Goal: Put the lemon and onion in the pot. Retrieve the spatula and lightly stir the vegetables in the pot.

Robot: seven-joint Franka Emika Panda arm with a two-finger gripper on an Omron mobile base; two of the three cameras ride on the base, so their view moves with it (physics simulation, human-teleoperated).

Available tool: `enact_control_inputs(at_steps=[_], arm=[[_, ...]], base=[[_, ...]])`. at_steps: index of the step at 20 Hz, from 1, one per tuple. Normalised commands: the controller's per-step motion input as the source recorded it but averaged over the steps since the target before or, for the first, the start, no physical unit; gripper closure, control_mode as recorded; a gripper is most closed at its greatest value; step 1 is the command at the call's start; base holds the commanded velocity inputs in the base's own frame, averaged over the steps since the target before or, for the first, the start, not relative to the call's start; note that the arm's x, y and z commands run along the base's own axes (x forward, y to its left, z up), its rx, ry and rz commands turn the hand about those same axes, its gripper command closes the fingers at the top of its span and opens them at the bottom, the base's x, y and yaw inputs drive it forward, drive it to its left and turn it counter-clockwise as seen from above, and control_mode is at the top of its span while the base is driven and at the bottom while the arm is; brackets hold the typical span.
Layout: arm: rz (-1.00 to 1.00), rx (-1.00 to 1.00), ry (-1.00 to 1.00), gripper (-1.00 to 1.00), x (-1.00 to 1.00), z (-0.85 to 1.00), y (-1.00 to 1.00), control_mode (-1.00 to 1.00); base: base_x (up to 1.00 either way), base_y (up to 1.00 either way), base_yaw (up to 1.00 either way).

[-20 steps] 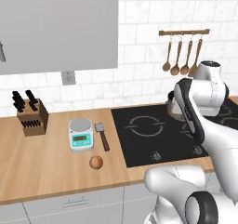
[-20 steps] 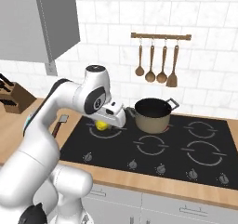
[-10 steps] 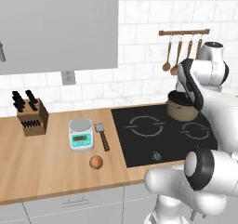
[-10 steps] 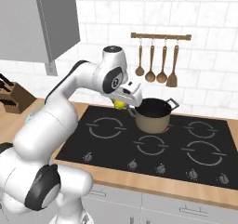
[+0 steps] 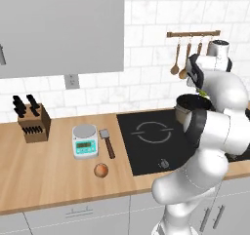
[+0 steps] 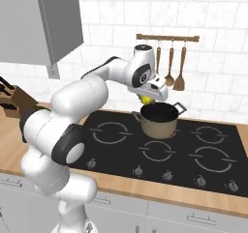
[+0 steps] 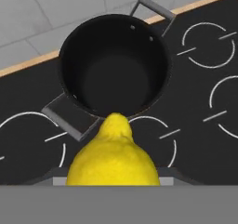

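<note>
My gripper is shut on the yellow lemon, which hangs just above the near-left rim of the tan pot on the hob's back burner. In the hand view the lemon sits in front of the pot's dark, empty inside. The lemon also peeks out above the pot in the left base view. The orange-brown onion lies on the wooden counter near its front edge. The spatula rests beside the scale, its grey blade toward the wall.
A white kitchen scale and a knife block stand on the counter left of the black hob. Wooden spoons hang on a wall rail right behind my gripper. A grey cabinet hangs at upper left.
My arm has carried the lemon up and to the right, from low over the hob's left side to just above the pot's rim. Onion and spatula have not moved.
</note>
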Motion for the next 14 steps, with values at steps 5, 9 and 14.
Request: enact_control_inputs(at_steps=[5,9,14], arm=[[0.0,0.0,0.02,1.0,0.84,-0.71,-0.07,-1.0],[0.0,0.0,0.0,1.0,0.64,-0.58,-0.33,-1.0],[0.0,0.0,0.0,1.0,0.37,-0.47,-0.22,-1.0]], base=[[0.0,0.0,0.0],[0.0,0.0,0.0],[0.0,0.0,0.0]])
